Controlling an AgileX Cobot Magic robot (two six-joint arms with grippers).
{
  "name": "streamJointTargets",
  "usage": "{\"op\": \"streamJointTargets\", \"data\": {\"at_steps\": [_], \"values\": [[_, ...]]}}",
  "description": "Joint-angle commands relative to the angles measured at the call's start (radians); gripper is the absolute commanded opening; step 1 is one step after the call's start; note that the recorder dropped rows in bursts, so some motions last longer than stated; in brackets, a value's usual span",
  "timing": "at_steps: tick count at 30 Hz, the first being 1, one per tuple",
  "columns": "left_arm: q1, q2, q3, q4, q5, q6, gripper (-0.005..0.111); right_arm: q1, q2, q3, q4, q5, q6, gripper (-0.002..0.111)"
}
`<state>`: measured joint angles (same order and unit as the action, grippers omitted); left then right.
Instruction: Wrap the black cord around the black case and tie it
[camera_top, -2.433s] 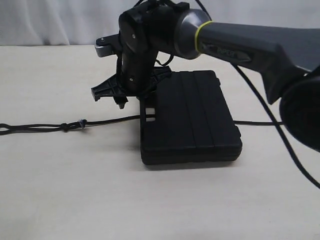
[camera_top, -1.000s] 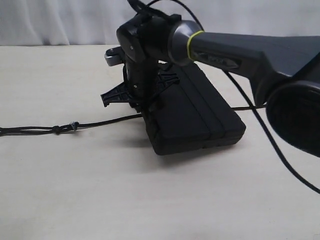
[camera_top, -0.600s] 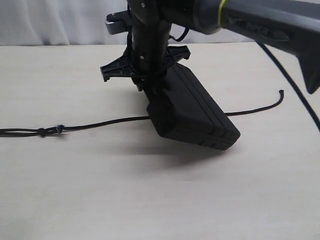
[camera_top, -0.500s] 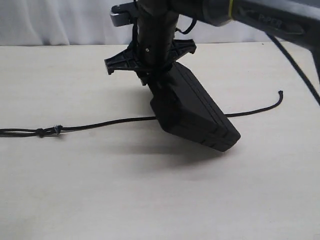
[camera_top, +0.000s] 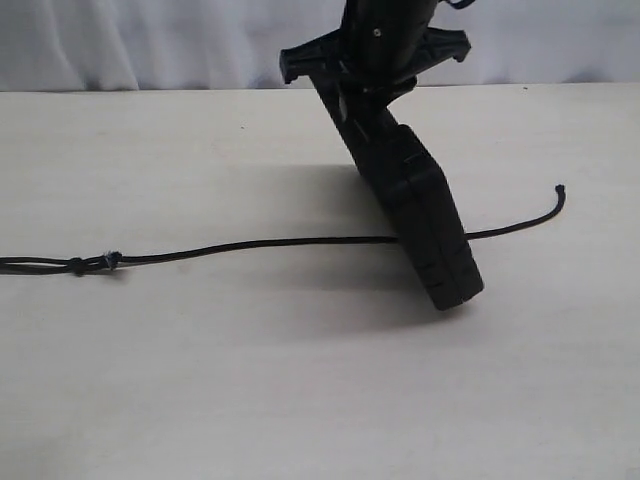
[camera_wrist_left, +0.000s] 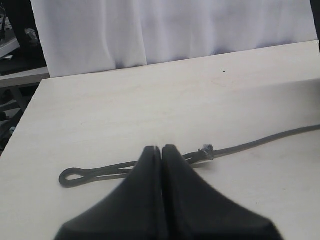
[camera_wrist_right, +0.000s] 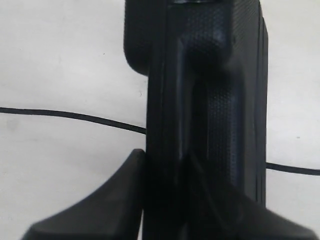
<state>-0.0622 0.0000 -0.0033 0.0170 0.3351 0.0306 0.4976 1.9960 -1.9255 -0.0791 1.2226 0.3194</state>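
A flat matte black plastic case (camera_top: 425, 220) was held tilted by the right tool (camera_top: 368, 92), low corner over a thin black braided cord (camera_top: 250, 243). The closed left tool (camera_wrist_left: 161, 150) was shown only wrist-side, by the cord's loop; bare table (camera_top: 200, 390) around.

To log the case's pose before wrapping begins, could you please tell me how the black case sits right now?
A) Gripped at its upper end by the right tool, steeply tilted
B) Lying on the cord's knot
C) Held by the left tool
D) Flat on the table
A: the right tool clamps the upper end of the black case, which slants steeply downward from it.
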Motion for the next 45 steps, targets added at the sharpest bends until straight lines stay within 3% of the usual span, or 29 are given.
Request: {"op": "streamJointTargets", "data": {"at_steps": [1, 10, 21, 45], "values": [[-0.008, 0.000, 0.003, 0.000, -0.013, -0.002, 0.000, -0.084, -0.025, -0.005, 0.049, -0.002, -0.067, 0.004], [-0.008, 0.000, 0.003, 0.000, -0.013, -0.002, 0.000, -0.205, 0.003, -0.003, -0.019, -0.002, -0.151, 0.004], [-0.008, 0.000, 0.003, 0.000, -0.011, -0.002, 0.000, -0.205, 0.073, -0.003, -0.192, -0.002, -0.220, 0.004], [-0.008, 0.000, 0.003, 0.000, -0.013, -0.002, 0.000, -0.205, 0.069, -0.005, -0.131, -0.002, -0.313, 0.004]]}}
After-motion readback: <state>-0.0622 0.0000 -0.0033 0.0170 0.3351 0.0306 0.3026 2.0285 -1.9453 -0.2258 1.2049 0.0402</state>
